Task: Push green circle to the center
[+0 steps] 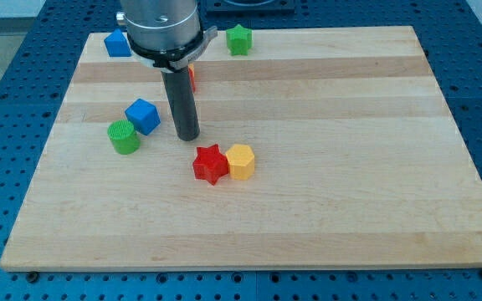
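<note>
The green circle, a ribbed little cylinder, sat near the board's left edge, about halfway down. A blue cube touched its upper right side. My tip, a bare rod grasping nothing, rested just right of both, apart from them. Further right, a red star and yellow hexagon sat touching near the middle. Another blue block occupied the top-left corner; a green star lay along the top edge. A red block peeked from behind my rod. The pale wooden board lay on a blue perforated table.
</note>
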